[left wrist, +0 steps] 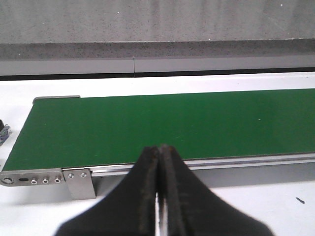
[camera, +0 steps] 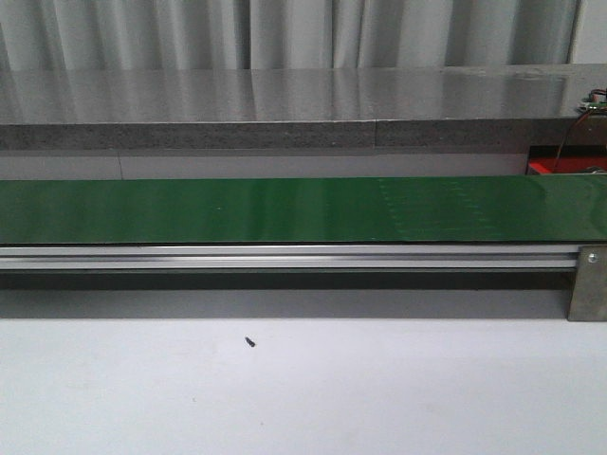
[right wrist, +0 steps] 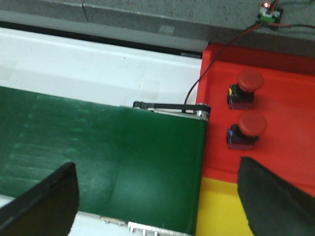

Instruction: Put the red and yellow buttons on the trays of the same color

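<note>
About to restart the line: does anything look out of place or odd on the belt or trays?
Little does: the green belt is bare, and two red buttons stand upright on the red tray. Only a small dark speck lies on the white table.

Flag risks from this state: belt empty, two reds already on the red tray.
1. The right pincer hangs open straddling the green belt end and both trays; dropping straight down could clip the belt frame or the nearer red button.
2. A black wire runs along the red tray edge and could snag.
3. The left pincer is shut, unready to grab.
</note>
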`<act>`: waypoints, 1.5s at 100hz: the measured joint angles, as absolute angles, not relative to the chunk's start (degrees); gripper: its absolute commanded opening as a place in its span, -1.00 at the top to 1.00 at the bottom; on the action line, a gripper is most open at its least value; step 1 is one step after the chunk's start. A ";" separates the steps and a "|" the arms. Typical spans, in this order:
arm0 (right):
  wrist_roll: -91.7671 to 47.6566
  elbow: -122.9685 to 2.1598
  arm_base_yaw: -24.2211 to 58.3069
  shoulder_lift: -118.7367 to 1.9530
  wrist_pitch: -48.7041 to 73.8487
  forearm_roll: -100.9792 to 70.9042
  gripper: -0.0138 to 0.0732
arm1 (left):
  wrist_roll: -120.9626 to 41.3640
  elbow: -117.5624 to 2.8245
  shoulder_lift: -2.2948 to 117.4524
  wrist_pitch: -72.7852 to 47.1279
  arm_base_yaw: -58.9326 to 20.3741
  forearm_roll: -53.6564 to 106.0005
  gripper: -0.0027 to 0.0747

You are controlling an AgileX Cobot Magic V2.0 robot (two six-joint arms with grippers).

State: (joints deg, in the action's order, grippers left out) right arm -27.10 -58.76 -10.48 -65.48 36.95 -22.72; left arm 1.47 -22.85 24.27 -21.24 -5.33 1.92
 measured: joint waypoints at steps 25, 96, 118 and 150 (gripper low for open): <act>-27.10 -39.04 -10.48 -49.19 29.69 -22.72 -0.53 | 1.47 -22.85 24.27 -21.24 -5.33 1.92 0.98; -27.10 -28.86 -10.48 -26.61 28.49 -22.94 0.84 | 1.47 -22.85 24.27 -21.24 -5.33 1.92 0.98; -27.10 -28.86 -10.48 -26.61 28.84 -22.94 0.84 | 1.47 -22.85 24.27 -21.24 -5.33 1.92 0.98; -26.98 -28.86 -10.48 -26.61 28.97 -22.94 0.84 | 1.47 -22.85 24.27 -21.24 -5.33 1.92 0.98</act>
